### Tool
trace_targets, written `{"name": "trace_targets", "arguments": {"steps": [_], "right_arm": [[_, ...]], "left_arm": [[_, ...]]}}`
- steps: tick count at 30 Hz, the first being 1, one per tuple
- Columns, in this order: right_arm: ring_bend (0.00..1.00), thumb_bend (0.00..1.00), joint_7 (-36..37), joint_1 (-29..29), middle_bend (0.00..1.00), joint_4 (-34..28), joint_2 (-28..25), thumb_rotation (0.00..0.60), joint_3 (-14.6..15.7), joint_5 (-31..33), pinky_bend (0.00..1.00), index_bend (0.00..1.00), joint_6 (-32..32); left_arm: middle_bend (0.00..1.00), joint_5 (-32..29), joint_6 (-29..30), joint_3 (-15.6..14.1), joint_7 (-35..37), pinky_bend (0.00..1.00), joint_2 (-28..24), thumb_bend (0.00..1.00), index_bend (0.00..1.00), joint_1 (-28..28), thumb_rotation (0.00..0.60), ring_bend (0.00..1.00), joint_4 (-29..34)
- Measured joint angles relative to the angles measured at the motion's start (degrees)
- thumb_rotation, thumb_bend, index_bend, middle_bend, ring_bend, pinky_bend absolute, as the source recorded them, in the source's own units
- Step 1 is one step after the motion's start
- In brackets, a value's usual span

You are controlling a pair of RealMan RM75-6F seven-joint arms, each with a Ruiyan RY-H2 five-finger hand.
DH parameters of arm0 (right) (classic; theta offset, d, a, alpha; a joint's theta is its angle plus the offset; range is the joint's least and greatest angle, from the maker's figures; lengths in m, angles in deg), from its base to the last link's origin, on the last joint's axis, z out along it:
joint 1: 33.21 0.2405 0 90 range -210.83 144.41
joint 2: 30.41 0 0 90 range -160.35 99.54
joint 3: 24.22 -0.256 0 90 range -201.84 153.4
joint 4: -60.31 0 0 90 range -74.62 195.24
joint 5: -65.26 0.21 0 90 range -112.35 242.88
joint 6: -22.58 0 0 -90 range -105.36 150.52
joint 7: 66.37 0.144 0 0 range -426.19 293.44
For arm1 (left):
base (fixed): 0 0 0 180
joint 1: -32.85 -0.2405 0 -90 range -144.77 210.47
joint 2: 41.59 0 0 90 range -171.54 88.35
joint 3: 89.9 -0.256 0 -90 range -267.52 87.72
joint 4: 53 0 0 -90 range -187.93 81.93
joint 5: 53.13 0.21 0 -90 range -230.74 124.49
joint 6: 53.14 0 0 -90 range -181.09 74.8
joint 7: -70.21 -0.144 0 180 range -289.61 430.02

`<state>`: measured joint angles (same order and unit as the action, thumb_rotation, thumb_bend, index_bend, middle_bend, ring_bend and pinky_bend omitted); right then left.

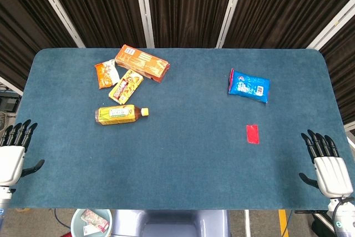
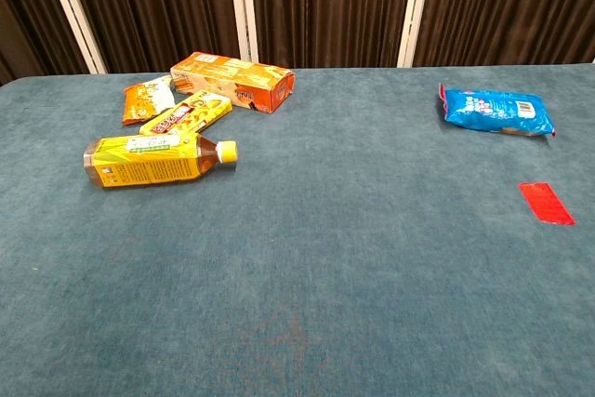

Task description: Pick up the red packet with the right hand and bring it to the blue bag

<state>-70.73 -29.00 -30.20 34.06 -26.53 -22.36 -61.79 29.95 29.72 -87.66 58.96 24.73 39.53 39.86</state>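
A small flat red packet lies on the blue cloth right of centre; the chest view shows the red packet near its right edge. Farther back lies the blue bag, a crinkled snack bag, also seen as the blue bag in the chest view. My right hand hovers above the table's front right corner, fingers spread and holding nothing, well to the right of and nearer than the packet. My left hand hovers at the front left edge, fingers apart and empty. Neither hand shows in the chest view.
At the back left lie an orange box, an orange snack pack, a yellow packet and a yellow tea bottle on its side. Dark curtains hang behind the table.
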Motion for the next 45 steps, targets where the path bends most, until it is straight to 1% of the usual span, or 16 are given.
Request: {"name": "trace_targets", "arguments": {"steps": [3, 5, 6, 11, 13, 15, 16, 19, 22, 31, 36, 41, 45], "right_arm": [[0.00, 0.05, -0.19, 0.09, 0.00, -0.09, -0.08, 0.600, -0.01, 0.11, 0.00, 0.01, 0.23], [0.00, 0.05, -0.19, 0.14, 0.00, -0.17, -0.08, 0.600, -0.01, 0.16, 0.00, 0.04, 0.37], [0.00, 0.04, -0.15, 0.17, 0.00, -0.20, -0.06, 0.600, 0.01, 0.13, 0.00, 0.07, 0.41], [0.00, 0.05, -0.38, 0.60, 0.00, 0.58, 1.03, 0.600, 0.15, -1.31, 0.00, 0.31, 0.26], [0.00, 0.06, -0.72, 0.98, 0.00, 1.44, 2.36, 0.600, 0.34, -2.34, 0.00, 0.37, 0.28], [0.00, 0.07, -1.61, 1.46, 0.00, 2.53, 3.67, 0.600, 0.61, -3.34, 0.00, 0.41, 0.59], [0.00, 0.09, -2.46, 1.81, 0.00, 3.33, 4.62, 0.600, 0.76, -3.94, 0.00, 0.45, 0.83], [0.00, 0.13, -3.91, 2.76, 0.00, 5.44, 7.53, 0.600, 1.01, -5.22, 0.00, 0.51, 1.49], [0.00, 0.17, -4.57, 3.87, 0.00, 7.69, 10.26, 0.600, 1.16, -6.22, 0.00, 0.51, 2.39], [0.00, 0.17, -4.78, 7.46, 0.00, 12.17, 16.03, 0.600, 0.61, -5.67, 0.00, 0.49, 7.78], [0.00, 0.17, -5.03, 9.51, 0.00, 15.72, 18.67, 0.600, -0.93, -3.63, 0.00, 0.49, 10.29], [0.00, 0.17, -4.26, 11.35, 0.00, 18.50, 20.22, 0.600, -2.20, -1.81, 0.00, 0.49, 12.82], [0.00, 0.17, -3.37, 12.82, 0.00, 20.94, 21.23, 0.600, -3.26, -0.33, 0.00, 0.48, 14.70]], "left_arm": [[0.00, 0.04, -0.04, -0.03, -0.09, 0.00, 0.02, 0.19, 0.00, 0.02, 0.600, 0.00, -0.02], [0.00, -0.02, -0.16, -0.07, -0.10, 0.00, 0.03, 0.19, 0.00, 0.02, 0.600, 0.00, -0.02], [0.00, -0.12, -0.23, -0.07, -0.11, 0.00, 0.03, 0.19, 0.00, 0.03, 0.600, 0.00, 0.01], [0.00, 0.11, -0.13, -0.12, -0.63, 0.00, 0.21, 0.19, 0.00, 0.06, 0.600, 0.00, 0.27], [0.00, 0.75, -0.10, -0.26, -0.76, 0.00, 0.40, 0.19, 0.00, 0.17, 0.600, 0.00, 0.19], [0.00, 1.48, -0.10, -0.47, -0.99, 0.00, 0.61, 0.19, 0.00, 0.31, 0.600, 0.00, -0.18], [0.00, 2.03, -0.06, -0.58, -1.13, 0.00, 0.80, 0.19, 0.00, 0.42, 0.600, 0.00, -0.58], [0.00, 3.49, 0.19, -0.89, -1.38, 0.00, 1.55, 0.19, 0.00, 0.68, 0.600, 0.00, -1.98], [0.00, 4.27, 0.29, -1.20, -1.10, 0.00, 2.12, 0.19, 0.00, 0.86, 0.600, 0.00, -2.54], [0.00, 5.61, -0.59, -1.73, -0.47, 0.00, 3.34, 0.19, 0.00, 1.64, 0.600, 0.00, -4.19], [0.00, 6.06, -0.02, -1.60, -0.67, 0.00, 4.09, 0.19, 0.00, 1.74, 0.600, 0.00, -5.15], [0.00, 5.81, 1.00, -1.10, -1.25, 0.00, 4.95, 0.19, 0.00, 1.46, 0.600, 0.00, -5.85], [0.00, 5.13, 0.66, -0.91, -2.48, 0.00, 5.36, 0.23, 0.00, 1.51, 0.600, 0.00, -5.73]]}}
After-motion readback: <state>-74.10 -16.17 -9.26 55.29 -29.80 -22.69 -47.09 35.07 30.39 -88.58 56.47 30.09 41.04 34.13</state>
